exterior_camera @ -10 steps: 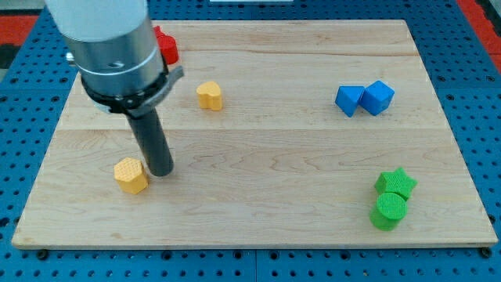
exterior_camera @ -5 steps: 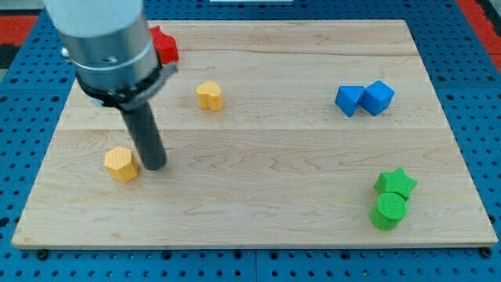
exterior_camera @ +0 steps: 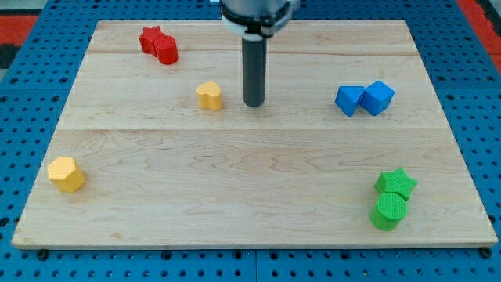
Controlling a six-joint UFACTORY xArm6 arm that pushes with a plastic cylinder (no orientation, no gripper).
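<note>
Board: wooden board [exterior_camera: 258, 188] lies on the blue pegged counter [exterior_camera: 23, 117] and carries every block; none sits in a container.
Rod: dark rod [exterior_camera: 254, 66] comes down from the view's top, upright, and ends in my tip [exterior_camera: 253, 104]; this end effector has no jaws, so it neither opens nor closes and grips nothing.
Tip: rests on the board just to the view's right of the yellow heart block [exterior_camera: 209, 95], near it but apart; it touches no block.
Blue pair: a blue triangle block and the blue cube [exterior_camera: 378, 97] touch each other at the view's right, well apart from the tip.
Green pair: green star block [exterior_camera: 396, 183] sits against the green cylinder block [exterior_camera: 388, 211] at the view's lower right.
Red pair: red star block [exterior_camera: 150, 38] and a second red block [exterior_camera: 167, 51] touch at the view's upper left.
Yellow hexagon block [exterior_camera: 66, 173]: alone near the board's left edge, low in the view.
</note>
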